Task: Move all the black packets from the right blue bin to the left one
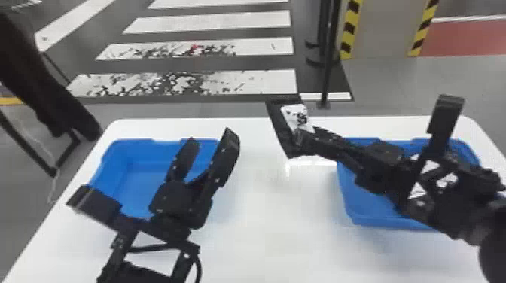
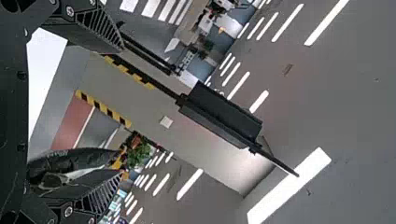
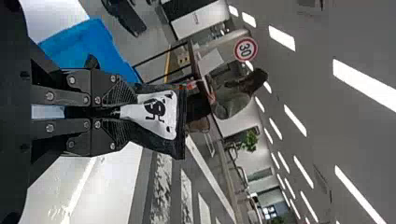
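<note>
Everything here is placed by the right blue bin (image 1: 354, 203), which sits on a white table (image 1: 271, 233). The left blue bin (image 1: 113, 162) is on the same table, well apart from it, to its left. The right gripper (image 1: 305, 139) is up past the far left corner of the right blue bin, and its fingers are clamped on a black packet (image 1: 279, 130) with a white label (image 1: 295, 113). The packet is up in the air, at the table's far edge. The left gripper (image 1: 211, 138) is well to the left of the right blue bin, above the left one, and its two fingers are wide apart.

The right arm (image 1: 433, 203) lies across the right blue bin and hides a lot of the inside. White patches (image 1: 429, 165) peek out behind the arm there, but I can't tell what they are. The left arm (image 1: 150, 229) hides the near part of the left bin.

On the floor beyond the right blue bin is a thin black post (image 1: 326, 75). Behind that bin is a grey block (image 1: 386, 30) with two yellow and black bands (image 1: 350, 30). Four wide white bars (image 1: 195, 82) are on the floor, far and to the left of it.

I count two bins, two grippers, one table and one held packet.
</note>
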{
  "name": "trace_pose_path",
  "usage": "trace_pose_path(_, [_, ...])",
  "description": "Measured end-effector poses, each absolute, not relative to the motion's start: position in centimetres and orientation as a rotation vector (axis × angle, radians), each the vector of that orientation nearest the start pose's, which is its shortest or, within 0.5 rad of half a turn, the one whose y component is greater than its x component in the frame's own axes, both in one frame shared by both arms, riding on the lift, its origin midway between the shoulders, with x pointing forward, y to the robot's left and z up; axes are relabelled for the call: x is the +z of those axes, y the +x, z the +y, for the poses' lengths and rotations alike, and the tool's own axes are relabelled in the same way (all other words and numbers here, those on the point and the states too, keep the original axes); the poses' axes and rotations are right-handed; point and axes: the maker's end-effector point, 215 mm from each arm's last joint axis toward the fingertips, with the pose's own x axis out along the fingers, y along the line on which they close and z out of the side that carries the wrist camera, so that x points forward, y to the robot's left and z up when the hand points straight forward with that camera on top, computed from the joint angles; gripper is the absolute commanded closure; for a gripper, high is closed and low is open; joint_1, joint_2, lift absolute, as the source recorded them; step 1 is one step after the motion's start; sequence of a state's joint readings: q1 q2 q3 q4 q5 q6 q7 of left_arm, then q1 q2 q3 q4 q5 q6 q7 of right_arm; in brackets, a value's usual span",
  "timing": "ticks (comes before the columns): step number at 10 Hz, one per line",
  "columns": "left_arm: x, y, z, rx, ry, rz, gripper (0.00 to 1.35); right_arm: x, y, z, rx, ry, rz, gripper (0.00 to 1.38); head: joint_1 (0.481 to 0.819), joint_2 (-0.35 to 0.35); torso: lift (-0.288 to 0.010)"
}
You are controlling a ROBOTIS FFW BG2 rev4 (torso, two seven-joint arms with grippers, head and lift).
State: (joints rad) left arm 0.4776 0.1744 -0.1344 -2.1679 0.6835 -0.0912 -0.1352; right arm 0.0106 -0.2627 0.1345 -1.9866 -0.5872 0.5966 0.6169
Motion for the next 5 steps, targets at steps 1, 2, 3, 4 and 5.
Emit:
trace_pose_path(1, [-22.8, 43.7, 14.8, -0.358, -0.619, -0.149, 0.14, -26.6, 46.8, -1.6, 1.035, 0.352, 0.205, 1.08, 0.695, 0.160, -0.168])
trace_pose_path(2, [-22.5, 43.7, 14.2, -0.378, -0.628, -0.143, 0.14, -27.1, 45.9, 0.2, 1.075, 0.372, 0.220, 1.08, 0.695, 0.177, -0.168])
trace_pose_path(3, [-22.2, 43.7, 13.9, -0.387, -0.614, -0.145, 0.14, -27.0, 45.0, 1.6, 1.110, 0.384, 0.225, 1.08, 0.695, 0.195, -0.168])
trace_pose_path(4, [-22.2, 43.8, 13.8, -0.388, -0.576, -0.147, 0.14, -26.6, 44.3, 2.9, 1.141, 0.389, 0.222, 1.07, 0.695, 0.204, -0.168])
trace_pose_path(5, [-22.3, 43.9, 14.0, -0.381, -0.523, -0.146, 0.14, -26.2, 43.6, 4.0, 1.171, 0.395, 0.219, 1.07, 0.695, 0.225, -0.168])
